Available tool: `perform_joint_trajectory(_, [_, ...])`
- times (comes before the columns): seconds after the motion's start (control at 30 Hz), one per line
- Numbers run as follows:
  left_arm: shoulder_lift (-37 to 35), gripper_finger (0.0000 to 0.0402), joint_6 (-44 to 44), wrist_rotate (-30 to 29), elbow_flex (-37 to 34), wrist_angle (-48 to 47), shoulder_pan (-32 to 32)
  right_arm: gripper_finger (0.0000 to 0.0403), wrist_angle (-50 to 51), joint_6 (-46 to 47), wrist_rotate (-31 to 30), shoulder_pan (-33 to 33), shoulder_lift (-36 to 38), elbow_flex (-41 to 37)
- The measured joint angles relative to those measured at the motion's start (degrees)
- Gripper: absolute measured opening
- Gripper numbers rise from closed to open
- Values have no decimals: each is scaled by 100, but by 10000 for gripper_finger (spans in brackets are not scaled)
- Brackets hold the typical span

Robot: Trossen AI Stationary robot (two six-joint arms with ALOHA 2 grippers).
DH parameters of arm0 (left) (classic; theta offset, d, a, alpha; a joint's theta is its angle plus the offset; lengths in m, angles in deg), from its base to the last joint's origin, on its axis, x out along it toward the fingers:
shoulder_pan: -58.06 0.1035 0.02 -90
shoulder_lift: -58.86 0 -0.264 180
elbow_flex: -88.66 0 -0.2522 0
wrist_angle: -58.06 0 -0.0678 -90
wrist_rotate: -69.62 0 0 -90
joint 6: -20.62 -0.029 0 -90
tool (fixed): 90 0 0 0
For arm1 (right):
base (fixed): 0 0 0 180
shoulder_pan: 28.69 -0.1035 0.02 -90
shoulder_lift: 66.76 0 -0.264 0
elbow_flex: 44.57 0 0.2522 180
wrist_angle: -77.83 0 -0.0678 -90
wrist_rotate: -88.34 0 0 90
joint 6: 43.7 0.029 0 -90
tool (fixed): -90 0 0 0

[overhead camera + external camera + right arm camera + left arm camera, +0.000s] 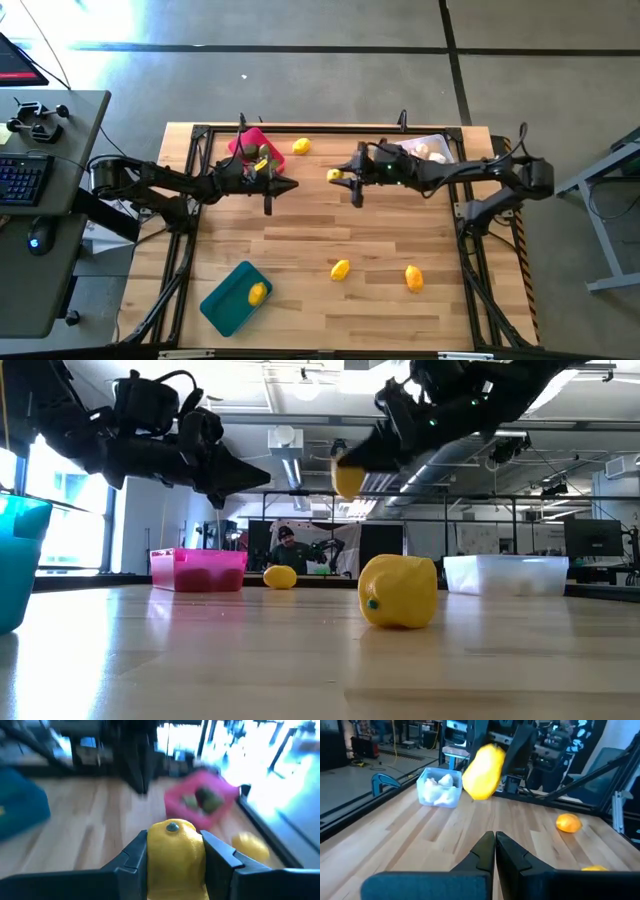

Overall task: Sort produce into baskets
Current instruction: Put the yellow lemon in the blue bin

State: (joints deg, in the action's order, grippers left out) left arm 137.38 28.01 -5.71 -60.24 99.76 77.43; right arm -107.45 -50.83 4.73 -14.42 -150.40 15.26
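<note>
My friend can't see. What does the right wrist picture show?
The right hand is shut on a yellow plastic toy lemon above a wooden table. Behind it sit a bright pink plastic basket holding green toy produce and another yellow lemon.

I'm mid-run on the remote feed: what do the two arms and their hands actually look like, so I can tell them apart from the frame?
Both arms are dark, near-black jointed links with exposed black cables looping over them. The left hand and the right hand each end in two flat, wedge-shaped black fingers that taper toward the tip. Small green indicator lights glow on the right arm's wrist. No readable markings show.
</note>
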Motion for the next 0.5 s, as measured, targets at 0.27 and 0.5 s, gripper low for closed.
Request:
perform_joint_trajectory(0.27, [0, 62, -9, 12, 383, -284, -168, 115, -1443, 281, -33, -159, -394, -4])
perform_joint_trajectory(0.5, [2, 164, -351, -407, 1191, -2127, -359, 116, -1588, 264, -33, -247, -422, -7])
